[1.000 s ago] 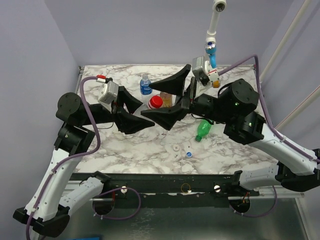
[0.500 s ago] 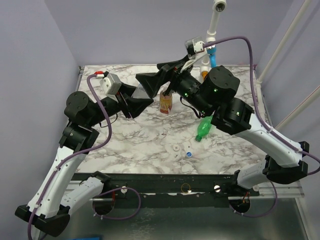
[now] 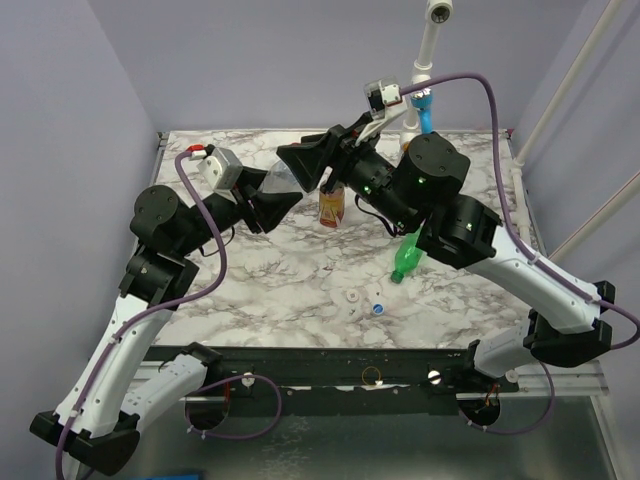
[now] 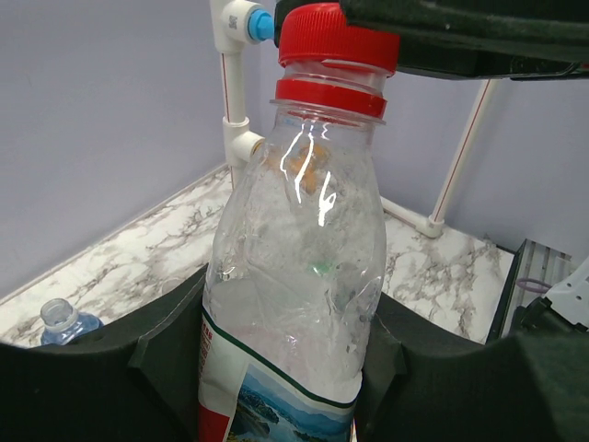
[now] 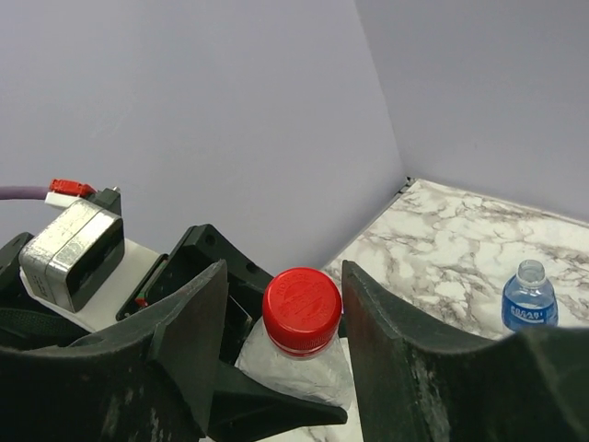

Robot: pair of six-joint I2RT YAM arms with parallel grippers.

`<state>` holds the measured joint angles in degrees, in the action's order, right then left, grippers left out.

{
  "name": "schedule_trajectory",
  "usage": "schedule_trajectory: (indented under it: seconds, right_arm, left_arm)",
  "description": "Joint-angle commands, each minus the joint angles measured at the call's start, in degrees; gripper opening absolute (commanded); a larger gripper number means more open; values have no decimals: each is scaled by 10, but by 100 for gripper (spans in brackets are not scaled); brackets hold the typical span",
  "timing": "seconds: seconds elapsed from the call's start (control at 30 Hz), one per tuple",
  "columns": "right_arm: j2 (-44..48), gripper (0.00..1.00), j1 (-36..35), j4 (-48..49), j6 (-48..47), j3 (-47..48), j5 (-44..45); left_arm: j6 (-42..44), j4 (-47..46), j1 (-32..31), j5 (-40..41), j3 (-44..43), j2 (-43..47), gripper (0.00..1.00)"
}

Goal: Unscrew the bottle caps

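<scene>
My left gripper [image 4: 285,345] is shut on the body of a clear bottle [image 4: 294,267] with a red-white label, holding it up off the table [image 3: 270,285]. Its red cap [image 5: 302,309] is on the neck. My right gripper [image 5: 285,276] straddles that cap, open, with a gap on the left side and the right finger almost touching. In the top view both grippers meet at the back centre, left gripper [image 3: 270,197], right gripper [image 3: 310,165]. An amber bottle [image 3: 332,205] stands below them. A green bottle [image 3: 407,258] lies on its side. A blue-label bottle [image 5: 529,300] stands uncapped.
Two loose caps, white [image 3: 352,298] and bluish-white [image 3: 378,308], lie near the table's front. A white pipe with a blue fitting [image 3: 424,103] rises at the back right. Purple walls close in at the back and left.
The left arm lowered the bottle a little and moved it toward the back. The right arm swung over it, and its jaws narrowed around the red cap.
</scene>
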<state>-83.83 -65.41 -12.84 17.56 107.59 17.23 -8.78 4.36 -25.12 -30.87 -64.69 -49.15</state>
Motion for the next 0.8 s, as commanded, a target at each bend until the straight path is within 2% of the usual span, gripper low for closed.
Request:
schedule_trajectory:
  seconds: [0.0,0.17,0.23,0.33,0.43,0.57,0.63,0.7,0.77]
  right_arm:
    - [-14,55,-1,-8,10,9,12]
    - [-14,55,0,-6,15,3,25]
    - [-13,48,0,-1,16,1,20]
    - [-1,33,0,21,14,-15,5]
    - [19,24,-1,58,4,-44,-24]
    - [46,18,1,99,-28,-72,-99]
    - [63,17,1,117,-54,-85,-179]
    - [83,13,1,123,-78,-100,-268]
    - [97,12,2,140,-98,-110,-348]
  left_arm:
    - [5,-14,2,13,3,11,5]
    - [2,-14,2,11,0,12,5]
    - [2,-14,2,9,0,13,6]
    - [1,-14,2,8,1,15,5]
    - [-2,-14,2,2,4,17,5]
    - [-14,-10,2,-26,5,16,5]
    - [-25,-3,2,-65,1,16,4]
    - [-49,4,2,-129,-5,16,4]
    - [-85,4,2,-228,-12,10,3]
